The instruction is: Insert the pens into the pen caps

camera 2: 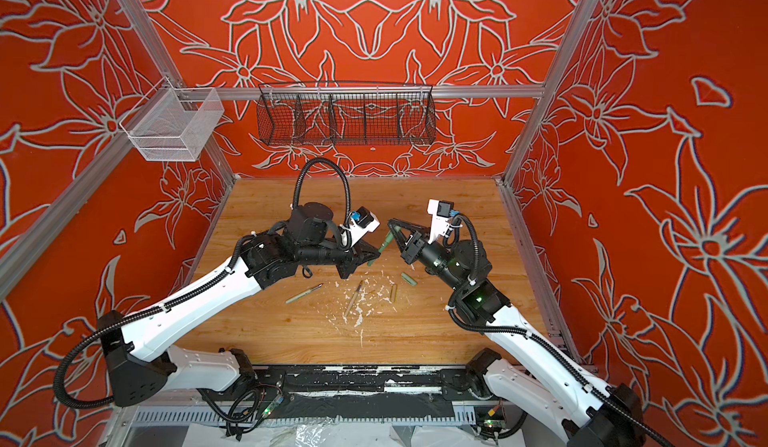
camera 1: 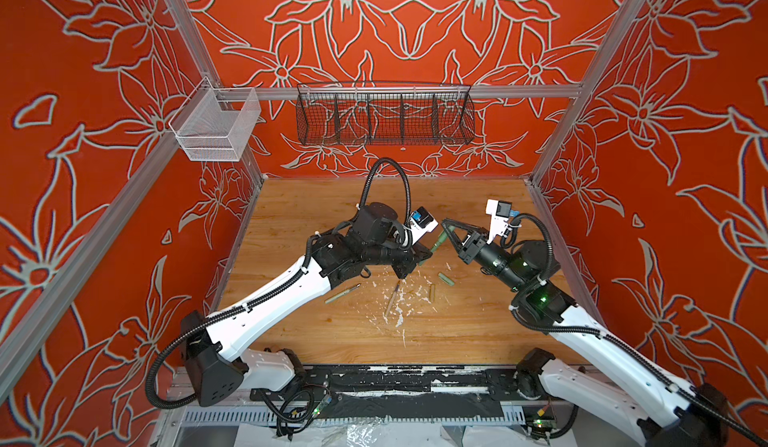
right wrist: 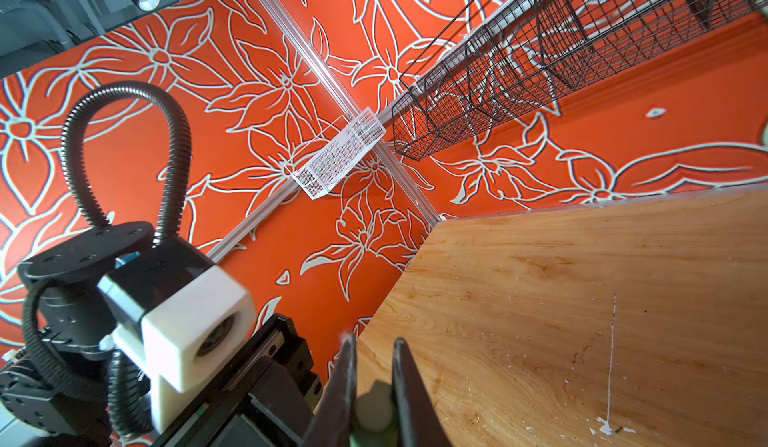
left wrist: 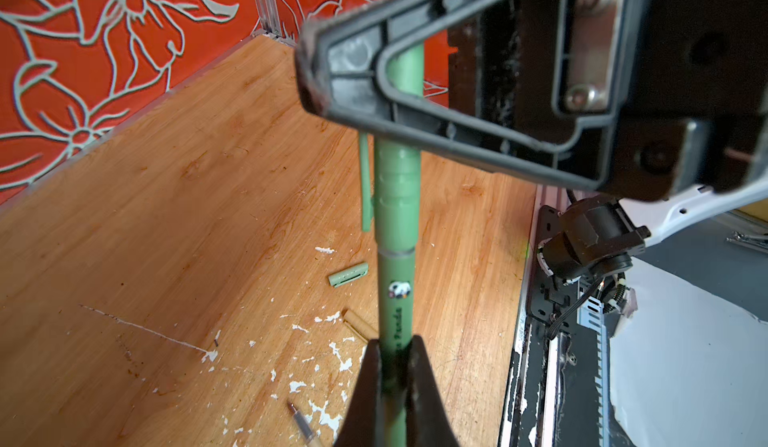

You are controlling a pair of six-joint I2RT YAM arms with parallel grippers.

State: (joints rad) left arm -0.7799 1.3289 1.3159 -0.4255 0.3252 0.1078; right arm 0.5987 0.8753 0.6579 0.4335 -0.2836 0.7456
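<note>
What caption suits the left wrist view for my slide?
Left hand grips the dark green pen; right hand grips its cap, fitted on.

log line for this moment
left end effector: shut on dark green pen; right end effector: shut on dark green cap; state: cap on pen; loose: pale green pen, tan pen, pale green cap, tan cap

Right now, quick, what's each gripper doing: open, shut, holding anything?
Left gripper: shut on the dark green pen.
Right gripper: shut on the dark green cap.
</note>
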